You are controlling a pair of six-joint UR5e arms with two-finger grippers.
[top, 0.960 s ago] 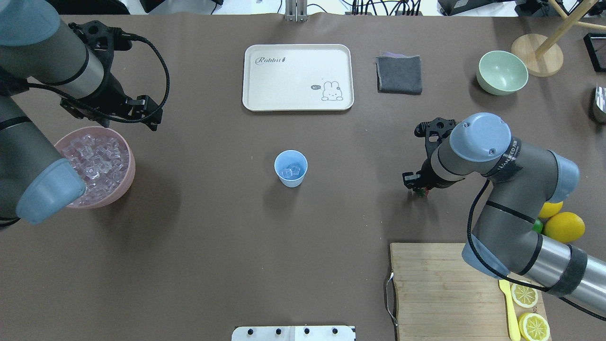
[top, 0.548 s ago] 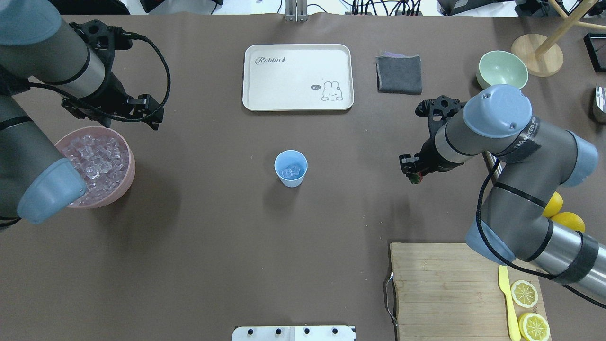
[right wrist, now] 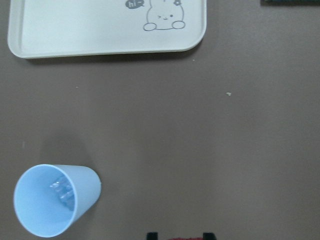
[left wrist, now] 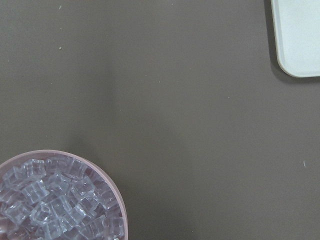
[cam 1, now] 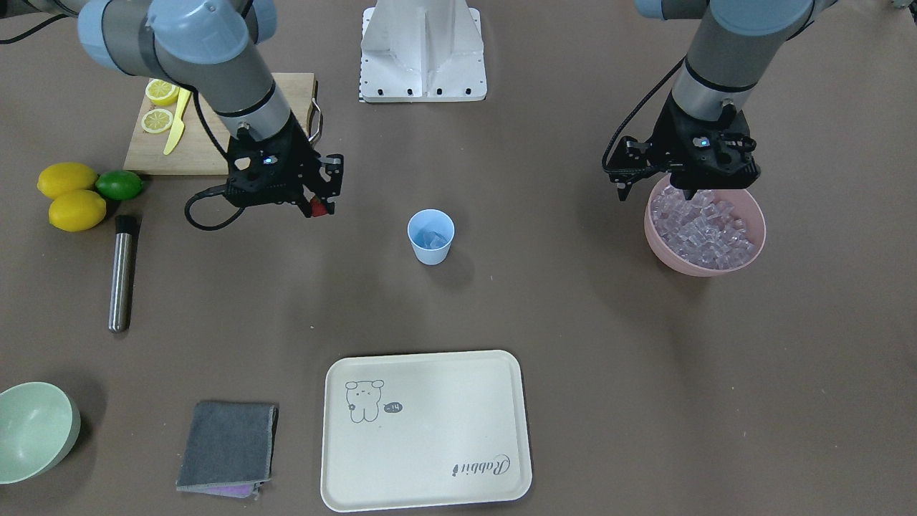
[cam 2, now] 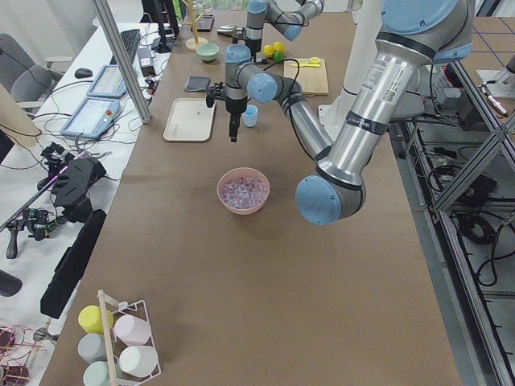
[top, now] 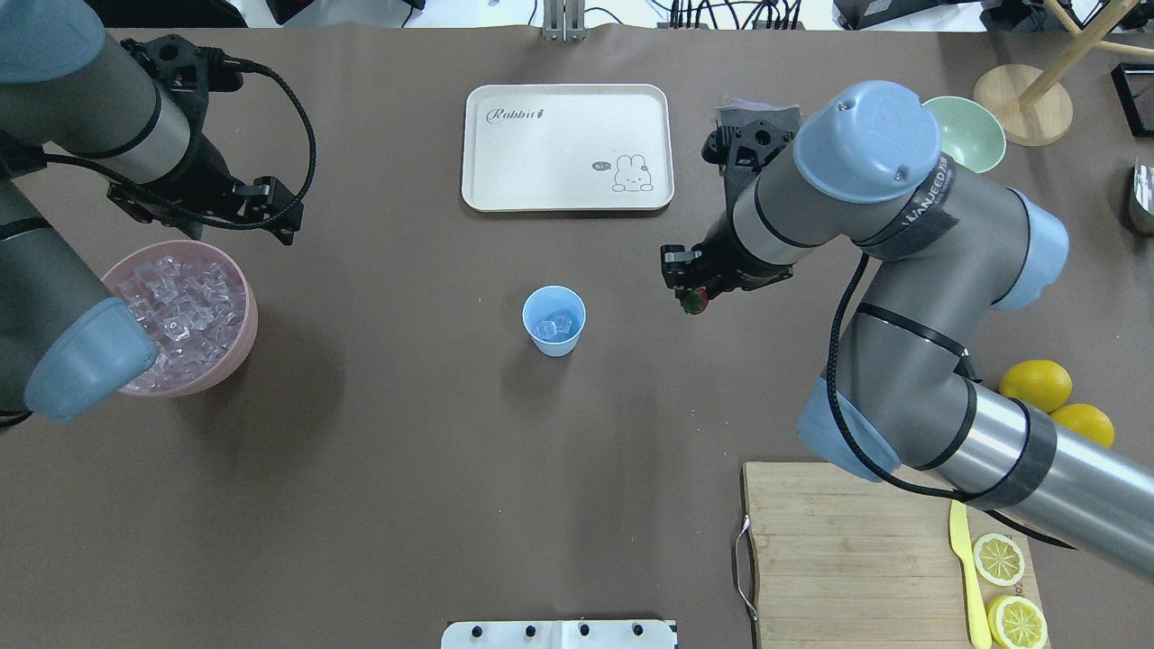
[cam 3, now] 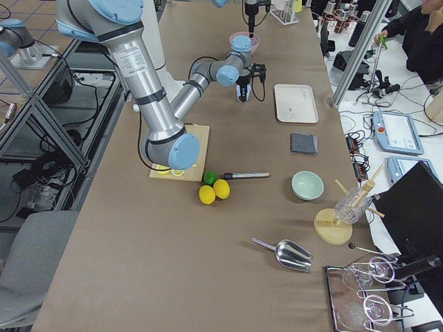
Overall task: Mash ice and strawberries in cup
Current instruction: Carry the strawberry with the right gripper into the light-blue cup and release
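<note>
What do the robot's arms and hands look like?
The left arm and right arm are silver-grey tubes with pale-blue caps on round joints. The right arm wears a black band with white lettering. The left gripper and right gripper are black, each with a looping black cable and a blue light.

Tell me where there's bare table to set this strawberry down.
Bare table lies between the cup and the pink bowl, and between the cup and the cutting board. The tray is bare too. Crowded: the lemons by the board.
</note>
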